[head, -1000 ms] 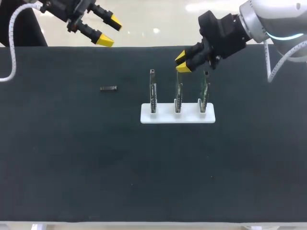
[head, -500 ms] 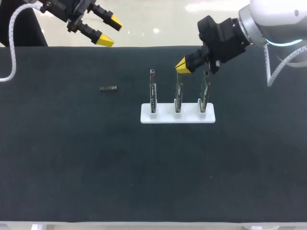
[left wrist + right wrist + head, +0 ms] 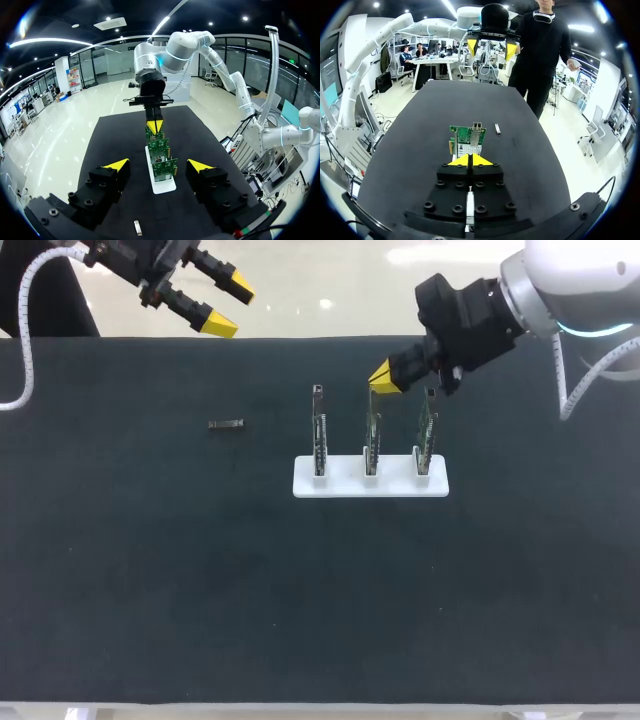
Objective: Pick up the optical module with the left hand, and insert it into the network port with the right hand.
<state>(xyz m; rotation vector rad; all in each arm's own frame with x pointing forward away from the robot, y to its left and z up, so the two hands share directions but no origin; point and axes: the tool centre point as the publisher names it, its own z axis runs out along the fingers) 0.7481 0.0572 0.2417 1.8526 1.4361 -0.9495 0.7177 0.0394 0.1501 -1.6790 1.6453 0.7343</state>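
Black table point(image 3: 150, 590): left claw point(image 3: 228, 306) spread, far edge; right claw point(image 3: 383, 378) pressed together over cards point(image 3: 371, 440).

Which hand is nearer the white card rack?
Right. The right hand, shut, is close by the middle card; the left hand, open, is up by the far edge of the table, away from the rack.

Cannot make out detail on the tiny module point(image 3: 226, 424). From the right wrist, sees only the nearest card point(image 3: 468, 137), mostly hiding the rest.
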